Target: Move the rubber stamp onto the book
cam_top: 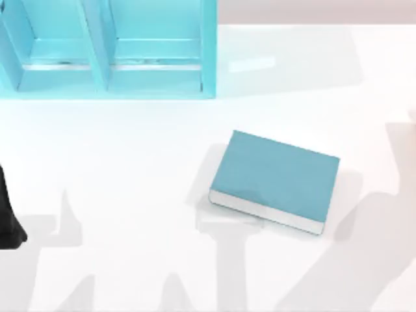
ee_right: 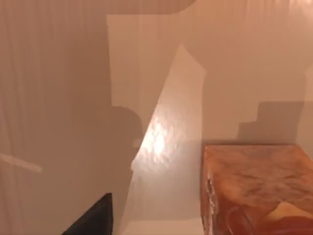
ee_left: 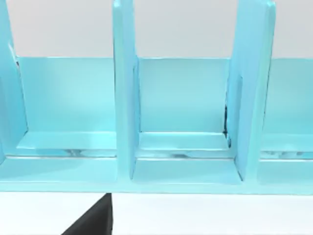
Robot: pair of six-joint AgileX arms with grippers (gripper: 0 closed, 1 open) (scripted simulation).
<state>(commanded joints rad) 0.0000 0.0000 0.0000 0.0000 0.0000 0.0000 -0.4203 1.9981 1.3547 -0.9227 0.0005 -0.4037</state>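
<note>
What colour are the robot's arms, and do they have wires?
Little of them shows. The left arm is a smooth, plain black shape at the table's left edge. A black, sharp-cornered wedge of the left hand shows in its wrist view, and a matching dark wedge of the right hand in its own. I see no wires or markings.

Glossy tabletop (cam_top: 130, 169), matt book (cam_top: 276, 175) cover
</note>
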